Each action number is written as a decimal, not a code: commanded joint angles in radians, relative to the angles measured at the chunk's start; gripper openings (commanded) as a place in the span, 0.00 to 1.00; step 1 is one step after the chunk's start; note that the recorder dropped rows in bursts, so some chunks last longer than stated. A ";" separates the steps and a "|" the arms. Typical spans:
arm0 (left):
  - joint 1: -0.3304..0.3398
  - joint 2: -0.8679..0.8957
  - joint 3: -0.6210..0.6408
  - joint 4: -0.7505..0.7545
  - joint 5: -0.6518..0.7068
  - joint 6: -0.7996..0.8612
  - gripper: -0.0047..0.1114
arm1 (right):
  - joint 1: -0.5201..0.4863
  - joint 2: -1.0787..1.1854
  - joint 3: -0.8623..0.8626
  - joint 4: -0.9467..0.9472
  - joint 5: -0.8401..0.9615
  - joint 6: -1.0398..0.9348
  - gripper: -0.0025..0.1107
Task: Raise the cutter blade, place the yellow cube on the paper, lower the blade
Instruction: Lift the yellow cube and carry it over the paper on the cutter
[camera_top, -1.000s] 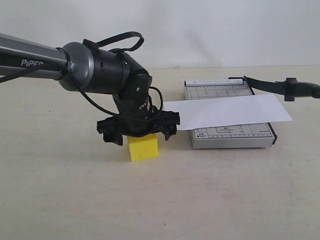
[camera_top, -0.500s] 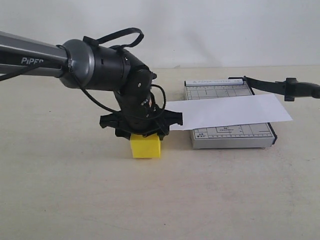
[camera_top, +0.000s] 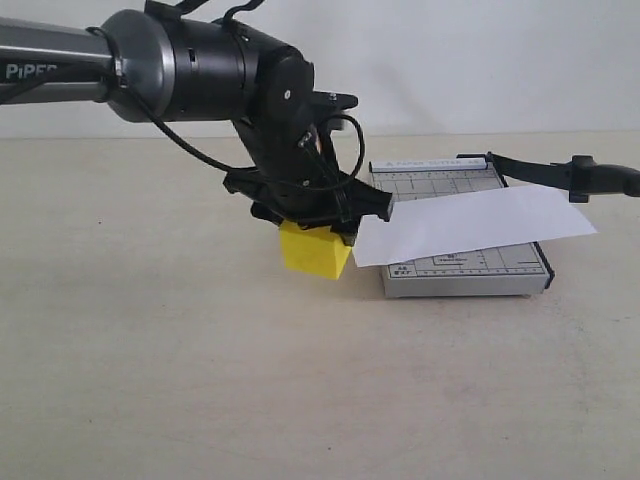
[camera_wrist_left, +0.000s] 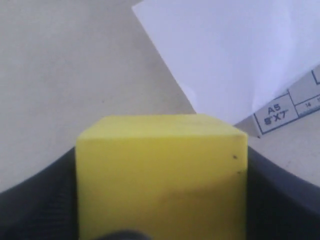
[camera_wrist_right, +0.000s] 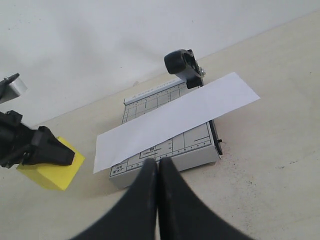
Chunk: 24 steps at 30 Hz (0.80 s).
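My left gripper (camera_top: 312, 232) is shut on the yellow cube (camera_top: 316, 252), which hangs tilted above the table just left of the paper's near end. In the left wrist view the cube (camera_wrist_left: 160, 150) fills the space between the dark fingers (camera_wrist_left: 35, 200). The white paper (camera_top: 470, 222) lies across the grey cutter base (camera_top: 460, 282), and its left end is clear of the left gripper's finger. The black cutter blade (camera_top: 540, 170) stands raised from the far right corner, reaching right. My right gripper (camera_wrist_right: 157, 167) is shut with nothing between its fingers, in front of the base (camera_wrist_right: 195, 150) and paper (camera_wrist_right: 175, 117).
The beige table (camera_top: 180, 380) spreads wide to the left and in front of the cutter. A white wall rises behind. The left arm's thick black wrist (camera_top: 210, 70) hangs over the middle. The right arm is out of the exterior view.
The left gripper has lifted the yellow cube off the table and carried it right and up to the paper's left end. The paper has shifted slightly. The blade has stayed raised.
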 joint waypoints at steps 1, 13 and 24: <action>-0.004 -0.011 -0.007 0.099 0.059 -0.021 0.08 | 0.001 -0.005 0.004 -0.005 -0.003 -0.001 0.02; 0.003 -0.018 -0.007 0.265 0.151 -0.100 0.08 | 0.001 -0.005 0.004 -0.005 -0.003 -0.001 0.02; 0.003 -0.105 -0.007 0.123 0.067 -0.020 0.08 | 0.001 -0.005 0.004 -0.005 -0.003 -0.003 0.02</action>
